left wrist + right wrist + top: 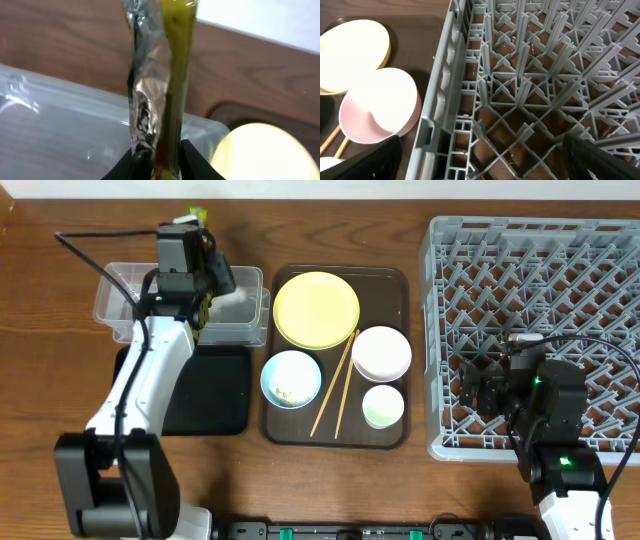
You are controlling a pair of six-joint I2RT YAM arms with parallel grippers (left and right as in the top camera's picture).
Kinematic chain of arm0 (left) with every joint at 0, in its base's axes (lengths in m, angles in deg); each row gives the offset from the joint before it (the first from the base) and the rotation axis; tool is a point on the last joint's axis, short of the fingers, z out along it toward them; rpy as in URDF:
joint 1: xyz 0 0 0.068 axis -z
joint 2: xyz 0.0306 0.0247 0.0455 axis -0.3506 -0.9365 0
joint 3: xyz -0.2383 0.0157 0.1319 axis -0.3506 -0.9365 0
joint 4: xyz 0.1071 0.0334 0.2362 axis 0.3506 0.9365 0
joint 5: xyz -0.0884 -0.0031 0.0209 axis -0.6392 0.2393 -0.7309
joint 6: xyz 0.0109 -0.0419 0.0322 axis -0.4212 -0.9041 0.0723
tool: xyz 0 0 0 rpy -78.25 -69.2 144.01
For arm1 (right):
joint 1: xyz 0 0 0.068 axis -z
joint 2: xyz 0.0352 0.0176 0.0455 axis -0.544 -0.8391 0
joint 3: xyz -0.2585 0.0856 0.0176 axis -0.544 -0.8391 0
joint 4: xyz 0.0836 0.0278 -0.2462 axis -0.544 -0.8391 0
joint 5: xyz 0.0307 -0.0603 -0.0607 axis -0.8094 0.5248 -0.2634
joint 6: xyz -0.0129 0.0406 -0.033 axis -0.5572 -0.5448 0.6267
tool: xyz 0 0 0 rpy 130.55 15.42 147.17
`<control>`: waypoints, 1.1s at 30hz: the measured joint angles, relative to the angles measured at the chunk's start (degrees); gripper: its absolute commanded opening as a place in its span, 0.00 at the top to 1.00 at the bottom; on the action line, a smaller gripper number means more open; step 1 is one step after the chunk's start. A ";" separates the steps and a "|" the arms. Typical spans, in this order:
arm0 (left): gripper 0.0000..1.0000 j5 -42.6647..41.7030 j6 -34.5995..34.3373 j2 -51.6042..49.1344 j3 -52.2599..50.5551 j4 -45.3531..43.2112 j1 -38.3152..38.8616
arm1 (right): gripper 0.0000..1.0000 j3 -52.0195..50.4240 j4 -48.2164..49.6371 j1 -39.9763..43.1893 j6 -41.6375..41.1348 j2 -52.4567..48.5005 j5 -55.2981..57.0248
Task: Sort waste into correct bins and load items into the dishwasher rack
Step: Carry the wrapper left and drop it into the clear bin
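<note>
My left gripper (161,162) is opening on the green-and-yellow snack wrapper (160,75), which stands up from the jaws with its foil side showing, above the clear tub (60,125). From overhead the gripper (200,242) hangs over the tub's (125,280) middle, the wrapper (197,216) poking out behind it. The black tray (215,395) lies in front of the tub. The yellow plate (316,310), light-blue bowl (291,378) with rice grains, white-pink bowl (381,352), pale-green cup (382,405) and chopsticks (335,385) sit on the brown tray. My right gripper (480,160) is open over the grey rack's (590,280) left front part.
The brown serving tray (385,285) lies between the bins and the rack. The rack's left wall (442,85) runs under the right gripper, with the white-pink bowl (377,107) and yellow plate (352,50) just left of it.
</note>
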 measured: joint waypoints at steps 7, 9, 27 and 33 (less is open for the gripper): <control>0.67 -0.04 0.00 -3.45 0.00 1.90 0.00 | 0.01 0.02 -0.04 0.00 0.00 0.00 0.00; 0.67 -0.04 -0.04 -3.45 0.00 1.86 0.00 | 0.01 0.02 -0.04 0.00 0.00 0.00 0.00; 0.58 -0.09 -14.27 -3.43 0.00 7.89 0.00 | 0.01 0.02 -0.07 0.00 0.00 0.00 0.00; 0.40 -0.74 -12.90 -1.07 0.00 8.22 0.26 | 0.01 0.02 -0.07 0.00 0.00 0.00 0.00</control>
